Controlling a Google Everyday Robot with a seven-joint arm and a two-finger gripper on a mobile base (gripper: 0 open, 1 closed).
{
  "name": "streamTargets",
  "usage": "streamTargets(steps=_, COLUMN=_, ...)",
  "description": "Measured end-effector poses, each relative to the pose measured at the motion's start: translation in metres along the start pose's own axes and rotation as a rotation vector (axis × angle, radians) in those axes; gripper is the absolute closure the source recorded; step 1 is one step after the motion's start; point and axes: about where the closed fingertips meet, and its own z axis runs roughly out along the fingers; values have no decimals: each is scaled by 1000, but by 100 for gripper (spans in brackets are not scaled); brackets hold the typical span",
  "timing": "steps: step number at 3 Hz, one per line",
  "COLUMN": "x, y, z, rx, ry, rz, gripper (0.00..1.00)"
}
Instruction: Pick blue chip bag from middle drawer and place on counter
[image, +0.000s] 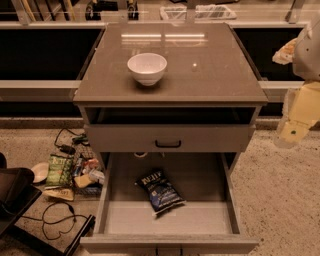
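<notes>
The blue chip bag (159, 191) lies flat on the floor of the open middle drawer (220, 220), slightly left of its centre, white lettering toward the back. The counter (215, 70) is the glossy brown-grey top of the cabinet above it. My gripper (295, 125) hangs at the far right edge of the view, level with the cabinet's upper drawers, well right of and above the bag and apart from it. Nothing shows in it.
A white bowl (147, 68) stands on the counter, left of centre. A shallower drawer with a black bar handle (168, 144) is slightly out above the middle drawer. A green bag (60, 170), cables and clutter lie on the floor at left.
</notes>
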Motion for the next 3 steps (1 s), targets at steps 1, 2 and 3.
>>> streamTargets(steps=1, x=0, y=0, z=0, rx=0, ry=0, rz=0, gripper=0)
streamTargets(steps=2, x=-2, y=-1, z=18, rx=25, ry=-35, rz=24, gripper=0)
streamTargets(steps=3, x=-5, y=8, z=59, rx=56, ry=-82, rz=57, gripper=0)
